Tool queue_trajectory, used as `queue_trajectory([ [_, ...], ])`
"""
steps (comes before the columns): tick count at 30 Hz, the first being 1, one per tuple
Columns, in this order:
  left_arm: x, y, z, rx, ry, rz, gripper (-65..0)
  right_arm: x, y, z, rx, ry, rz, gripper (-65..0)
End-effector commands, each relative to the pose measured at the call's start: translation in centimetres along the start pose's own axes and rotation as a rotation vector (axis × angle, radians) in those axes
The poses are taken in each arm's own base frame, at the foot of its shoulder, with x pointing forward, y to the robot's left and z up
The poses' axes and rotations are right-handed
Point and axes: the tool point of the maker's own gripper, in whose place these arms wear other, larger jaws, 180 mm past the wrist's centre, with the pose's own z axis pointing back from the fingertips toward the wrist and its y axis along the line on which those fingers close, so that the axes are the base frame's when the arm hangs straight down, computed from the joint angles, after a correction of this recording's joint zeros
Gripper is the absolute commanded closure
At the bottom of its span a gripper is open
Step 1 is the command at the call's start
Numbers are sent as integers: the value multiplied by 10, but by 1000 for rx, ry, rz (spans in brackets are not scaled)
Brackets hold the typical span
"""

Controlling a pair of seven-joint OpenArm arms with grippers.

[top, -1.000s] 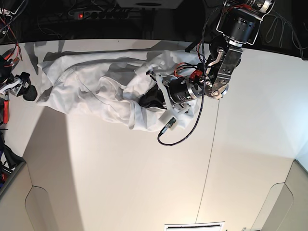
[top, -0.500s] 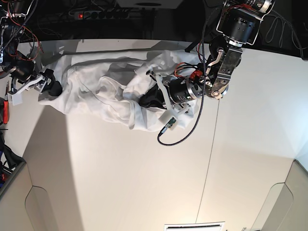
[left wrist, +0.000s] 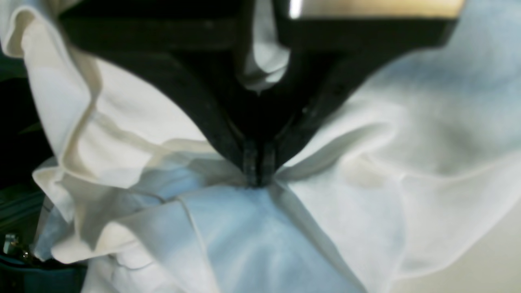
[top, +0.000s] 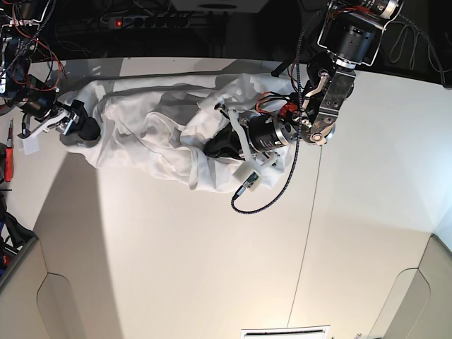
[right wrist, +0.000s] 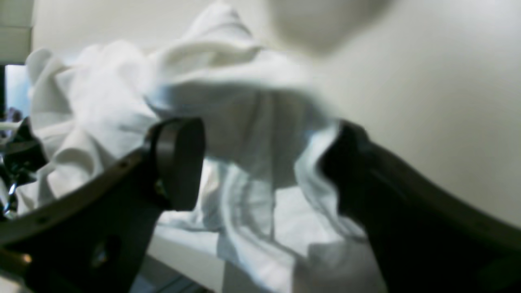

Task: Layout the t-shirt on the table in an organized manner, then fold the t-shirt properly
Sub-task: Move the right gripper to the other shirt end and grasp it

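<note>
The white t-shirt [top: 148, 134] lies crumpled in a long heap along the back of the table [top: 212, 268]. My left gripper [top: 215, 147] comes in from the upper right and is shut on a fold near the shirt's middle. The left wrist view shows the black fingertips [left wrist: 249, 162] pinching white cloth [left wrist: 346, 203]. My right gripper [top: 83, 127] is at the shirt's left end, open. In the right wrist view its two dark fingers [right wrist: 179, 162] stand wide apart with loose cloth [right wrist: 252, 134] hanging between them, not pinched.
Behind the table's back edge lie a power strip [top: 141, 21] and cables. A red-handled tool [top: 8, 152] sits off the left side. A thin dark seam [top: 308, 233] crosses the tabletop. A white slotted panel [top: 286, 332] is at the bottom edge.
My right arm has come in from the far left to the shirt's left end, and the cloth there has bunched rightward. The left gripper has kept its grip and place.
</note>
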Motion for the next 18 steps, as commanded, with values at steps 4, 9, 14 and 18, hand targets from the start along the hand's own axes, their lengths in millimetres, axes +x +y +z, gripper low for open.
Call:
queue_trajectory([
  [4,11,5,0,12,-16,-17,0,-2,-2,3,-9,27,8,-445],
  [9,11,5,0,12,-16,-17,0,-5,6,3,34,45,-5,-445],
  [14,11,5,0,12,-16,-17,0,-9,9,0,41,64,5,-445],
  [18,11,5,0,12,-16,-17,0,-13,12,-3,48,81,13,-445],
])
